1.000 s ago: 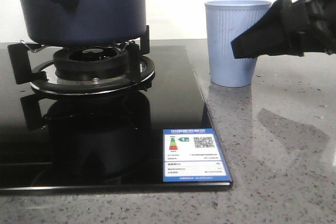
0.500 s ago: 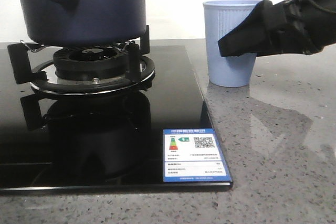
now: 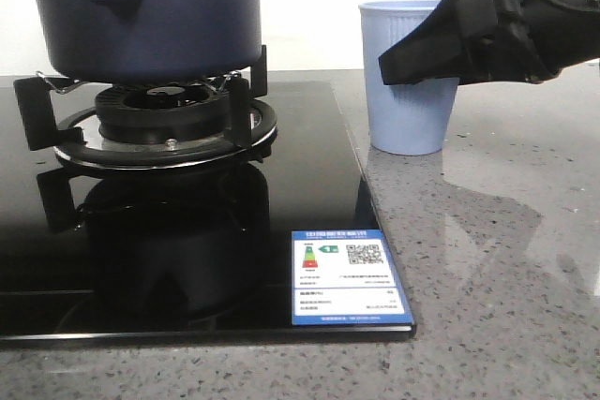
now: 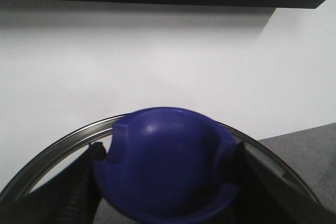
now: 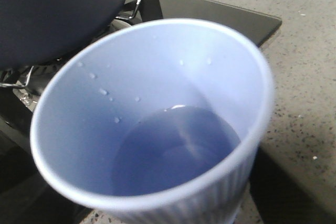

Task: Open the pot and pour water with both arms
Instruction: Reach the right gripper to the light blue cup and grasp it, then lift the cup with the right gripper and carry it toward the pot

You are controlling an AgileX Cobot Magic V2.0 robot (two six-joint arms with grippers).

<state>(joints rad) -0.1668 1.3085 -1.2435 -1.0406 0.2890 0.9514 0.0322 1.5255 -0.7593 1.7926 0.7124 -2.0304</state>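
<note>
The dark navy pot (image 3: 150, 16) sits on the gas burner (image 3: 164, 128) at the back left; its top is out of the front view. It also shows in the right wrist view (image 5: 52, 14). My left gripper (image 4: 168, 182) is shut on the lid's blue knob (image 4: 168, 156), with the lid's steel rim (image 4: 52, 150) below it against a white wall. My right gripper (image 3: 394, 63) reaches in from the right, its jaws open on either side of the light blue ribbed cup (image 3: 403, 110). The cup (image 5: 157, 51) holds a little water (image 5: 178, 145).
The black glass hob (image 3: 187, 231) carries a blue energy label (image 3: 347, 278) at its front right corner. The grey speckled counter (image 3: 497, 259) lies to the right, with the cup standing on it just beside the hob's edge.
My right gripper has moved a little further left across the upper part of the cup. The cup has shifted slightly left. The pot has not moved.
</note>
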